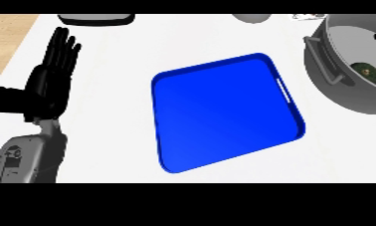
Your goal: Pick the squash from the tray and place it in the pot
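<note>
A blue tray [224, 110] lies in the middle of the white counter with nothing on it. At the right edge stands a grey pot [334, 78] with a side handle; a dark green squash [365, 69] shows inside it, partly cut off by the view's edge. My left hand [50, 78] rests open at the far left, fingers straight and pointing up, well apart from the tray. The right hand does not show.
A grey flat object [95, 19] sits at the top left edge. A grey rounded object [252, 18] peeks in at the top, and a small patterned item [308, 16] lies beside the pot. A wooden strip [16, 28] borders the counter's left.
</note>
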Available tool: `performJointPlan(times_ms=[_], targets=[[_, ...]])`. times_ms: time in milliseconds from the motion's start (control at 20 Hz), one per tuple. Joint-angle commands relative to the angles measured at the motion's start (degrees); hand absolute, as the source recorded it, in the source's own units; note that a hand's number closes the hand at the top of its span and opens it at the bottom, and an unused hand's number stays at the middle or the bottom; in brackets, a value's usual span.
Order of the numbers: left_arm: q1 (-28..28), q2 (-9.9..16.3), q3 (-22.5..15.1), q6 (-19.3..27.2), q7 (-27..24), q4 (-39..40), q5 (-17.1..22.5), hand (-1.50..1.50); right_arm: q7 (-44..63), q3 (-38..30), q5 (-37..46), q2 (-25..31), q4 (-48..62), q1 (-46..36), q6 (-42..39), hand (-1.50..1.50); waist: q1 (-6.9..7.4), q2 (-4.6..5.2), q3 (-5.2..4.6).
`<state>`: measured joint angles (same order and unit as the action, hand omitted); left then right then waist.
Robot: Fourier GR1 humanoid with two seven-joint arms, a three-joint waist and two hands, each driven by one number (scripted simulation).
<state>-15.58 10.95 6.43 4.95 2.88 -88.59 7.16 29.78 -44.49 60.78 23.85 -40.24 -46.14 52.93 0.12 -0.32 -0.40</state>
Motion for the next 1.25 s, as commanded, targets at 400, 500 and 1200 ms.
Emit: performJointPlan(times_ms=[400,500,1200], targets=[[3.78,-2.59,-1.93,2.41,-2.35,-1.29,-3.31,0.00,-8.19,2.12,-15.28,-11.77,-33.90,23.39,3.38,-1.50,-1.38,-0.16,0.36],[0.31,-1.26,-1.42,2.62,5.87,-6.33,-1.13,0.00,-6.52,1.39,-16.78,-9.02,-38.08,25.92,-0.11,-1.50,-0.97,-0.11,0.39],[1.17,0.60,2.27,-1.31,0.95,-1.63,0.57,0.00,-7.60,2.68,-24.91,-20.75,-66.64,52.65,-2.01,-1.50,-0.45,0.24,0.38]])
